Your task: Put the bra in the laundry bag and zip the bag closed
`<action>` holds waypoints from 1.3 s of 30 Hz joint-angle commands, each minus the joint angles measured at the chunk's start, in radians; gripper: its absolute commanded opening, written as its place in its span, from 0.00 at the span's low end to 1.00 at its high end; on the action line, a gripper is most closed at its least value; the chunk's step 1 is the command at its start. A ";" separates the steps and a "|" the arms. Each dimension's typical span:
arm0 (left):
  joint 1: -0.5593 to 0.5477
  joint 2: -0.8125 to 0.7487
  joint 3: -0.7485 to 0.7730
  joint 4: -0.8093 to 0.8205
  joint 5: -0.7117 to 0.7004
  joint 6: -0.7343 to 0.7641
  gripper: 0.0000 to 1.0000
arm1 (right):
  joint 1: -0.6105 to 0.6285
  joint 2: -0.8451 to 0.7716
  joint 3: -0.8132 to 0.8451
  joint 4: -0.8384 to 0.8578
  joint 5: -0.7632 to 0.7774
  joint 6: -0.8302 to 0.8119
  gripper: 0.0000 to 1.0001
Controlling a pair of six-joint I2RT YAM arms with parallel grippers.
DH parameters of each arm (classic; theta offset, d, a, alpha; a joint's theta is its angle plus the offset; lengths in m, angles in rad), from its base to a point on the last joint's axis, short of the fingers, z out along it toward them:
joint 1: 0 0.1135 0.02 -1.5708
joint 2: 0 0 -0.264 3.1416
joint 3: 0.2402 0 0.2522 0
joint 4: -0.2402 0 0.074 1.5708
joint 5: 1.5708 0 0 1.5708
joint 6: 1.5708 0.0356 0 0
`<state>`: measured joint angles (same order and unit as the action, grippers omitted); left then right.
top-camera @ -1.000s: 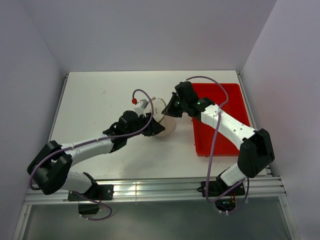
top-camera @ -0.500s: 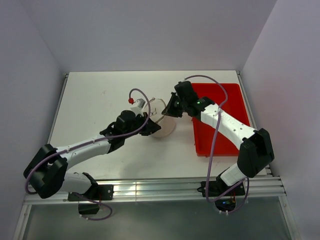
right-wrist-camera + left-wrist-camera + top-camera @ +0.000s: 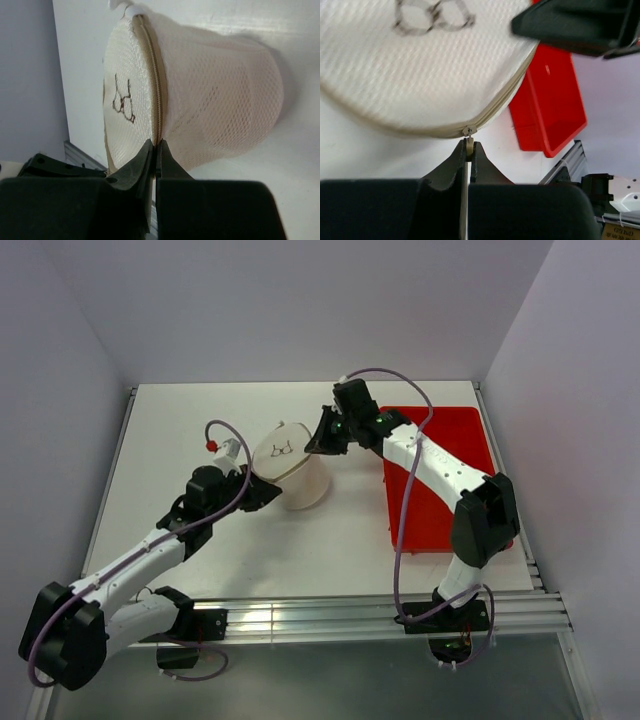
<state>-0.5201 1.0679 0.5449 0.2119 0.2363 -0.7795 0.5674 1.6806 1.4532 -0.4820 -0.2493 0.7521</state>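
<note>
The laundry bag, an off-white mesh drum, lies tilted mid-table with its printed round face up. My left gripper is at its near left edge, shut on the small metal zip pull just below the zip slider. My right gripper is at the bag's far right edge, shut on the zip seam of the bag. The bag's face fills the top of the left wrist view. The bra is hidden; no beige garment shows outside the bag.
A red rectangular tray stands on the right side of the white table, under my right forearm; it also shows in the left wrist view. Grey walls close in the table at the back and sides.
Both grippers and the bag have moved left and a little further back. The bag has turned so its printed face shows upward. My left arm has drawn back toward the left.
</note>
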 commanded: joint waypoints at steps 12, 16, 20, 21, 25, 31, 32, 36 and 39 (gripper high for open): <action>-0.038 -0.122 -0.016 -0.134 -0.017 -0.021 0.00 | -0.031 0.214 0.378 -0.129 -0.022 -0.119 0.29; -0.063 -0.066 -0.017 -0.066 -0.005 -0.038 0.00 | -0.029 0.165 0.313 -0.125 0.016 -0.109 0.49; -0.078 -0.020 0.003 -0.031 0.001 -0.038 0.00 | -0.027 0.091 0.265 -0.142 0.051 -0.102 0.56; -0.081 -0.010 0.012 -0.025 0.003 -0.037 0.00 | -0.026 0.067 0.242 -0.132 0.051 -0.085 0.56; -0.095 0.036 0.029 0.003 0.006 -0.037 0.00 | -0.023 -0.097 0.017 -0.063 0.044 -0.025 0.56; -0.116 0.082 0.043 0.044 0.018 -0.038 0.00 | -0.011 -0.363 -0.307 0.081 -0.025 0.113 0.57; -0.121 0.087 0.047 0.047 0.021 -0.038 0.00 | -0.005 -0.386 -0.330 0.092 -0.033 0.125 0.57; -0.149 0.107 0.058 0.063 0.028 -0.035 0.00 | 0.049 -0.424 -0.425 0.176 -0.028 0.212 0.57; -0.170 0.124 0.073 0.064 0.029 -0.033 0.00 | 0.112 -0.424 -0.467 0.235 0.011 0.278 0.57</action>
<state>-0.6678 1.1847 0.5663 0.2161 0.2413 -0.8101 0.6346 1.2667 1.0218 -0.3763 -0.2554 0.9298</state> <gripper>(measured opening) 0.048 0.565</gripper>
